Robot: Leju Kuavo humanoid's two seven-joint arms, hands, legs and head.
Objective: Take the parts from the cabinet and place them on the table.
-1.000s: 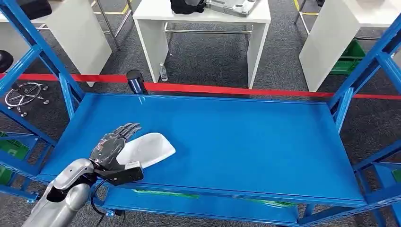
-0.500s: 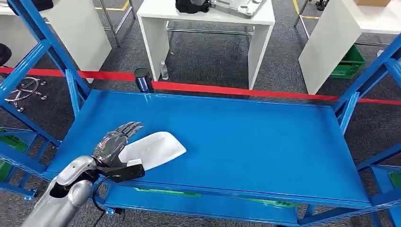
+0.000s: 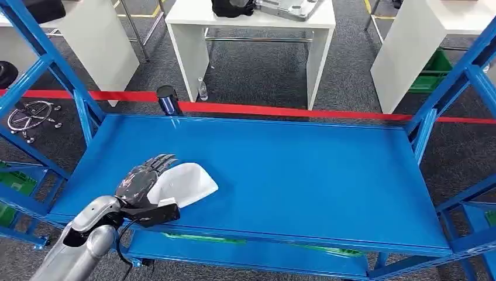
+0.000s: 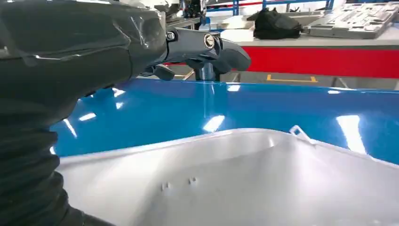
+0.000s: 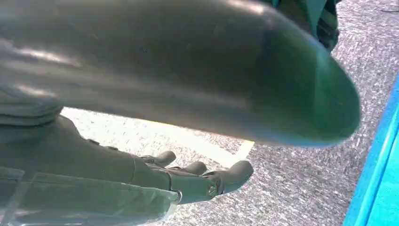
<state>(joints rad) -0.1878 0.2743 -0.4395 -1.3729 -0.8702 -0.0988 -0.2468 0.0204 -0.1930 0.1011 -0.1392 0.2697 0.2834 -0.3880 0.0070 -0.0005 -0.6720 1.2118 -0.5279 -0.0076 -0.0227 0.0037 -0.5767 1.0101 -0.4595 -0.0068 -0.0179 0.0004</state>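
Part [image 3: 182,183] white, near-left on blue shelf [image 3: 304,170] | left hand [image 3: 139,182] fingers extended over it, grip unclear | right hand [image 5: 188,181] fingers apart, empty

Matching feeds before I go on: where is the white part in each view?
Head view: white part lies on the blue shelf, lower left, beside the left hand.
Left wrist view: it spans the foreground.
Right wrist view: not in it.
Shared landmark: blue shelf.
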